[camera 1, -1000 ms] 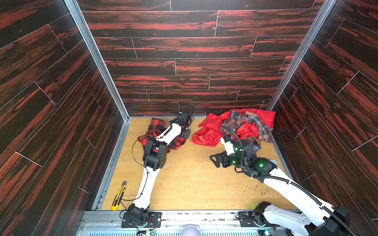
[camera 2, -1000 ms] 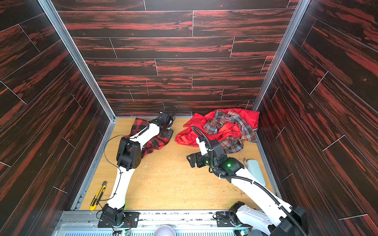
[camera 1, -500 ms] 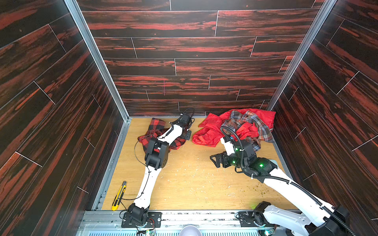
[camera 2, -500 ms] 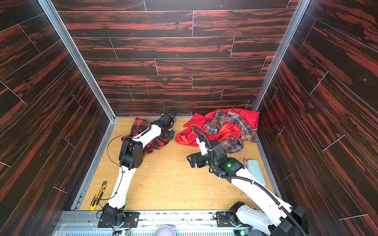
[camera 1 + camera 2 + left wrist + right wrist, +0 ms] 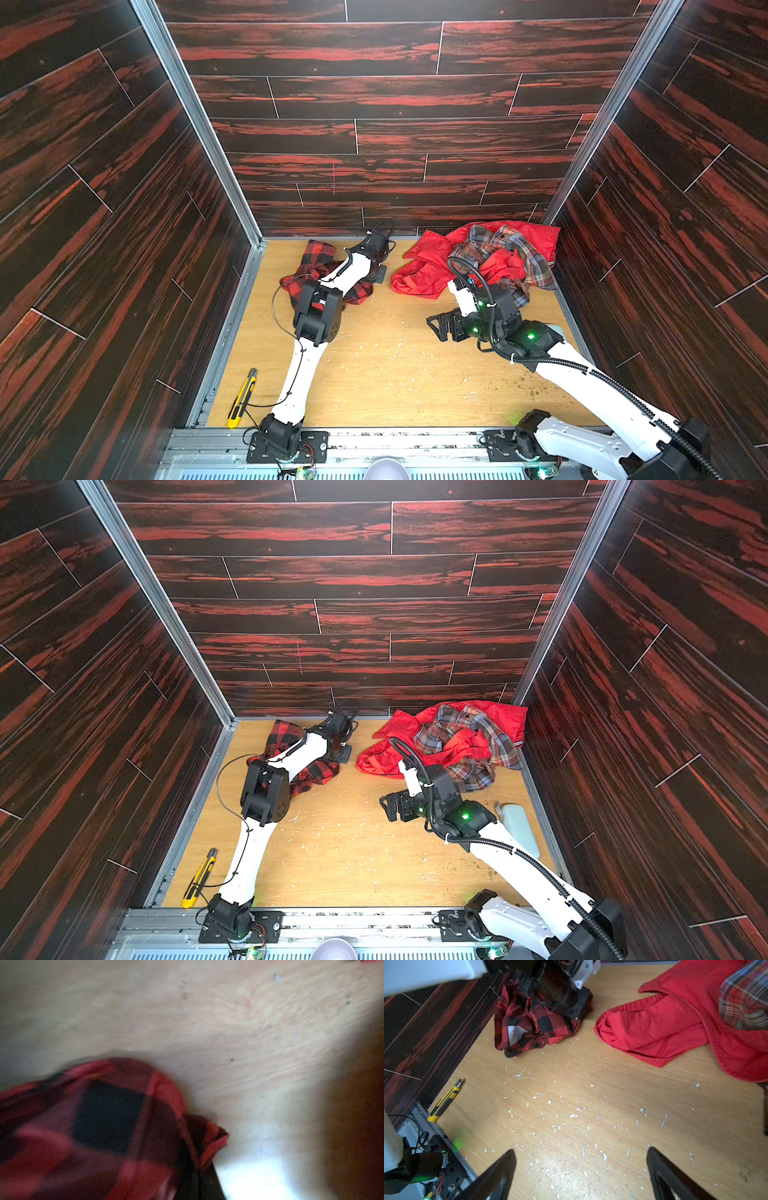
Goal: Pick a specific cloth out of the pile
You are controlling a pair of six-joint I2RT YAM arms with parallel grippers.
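Nearest, the right claw (image 5: 580, 1150) hangs released over bare desk (image 5: 602, 1088) flecked with white scraps. A yellow knife (image 5: 445, 1101) lies near left. Farther back on the left, the left claw (image 5: 575, 1013) has just clenched, apparently pinching the cloth (image 5: 550, 1022), which already lies apart from the pile (image 5: 478, 257) at far right, so separation looks nearly done. Dark, red-streaked plank walls (image 5: 374, 104) enclose everything.
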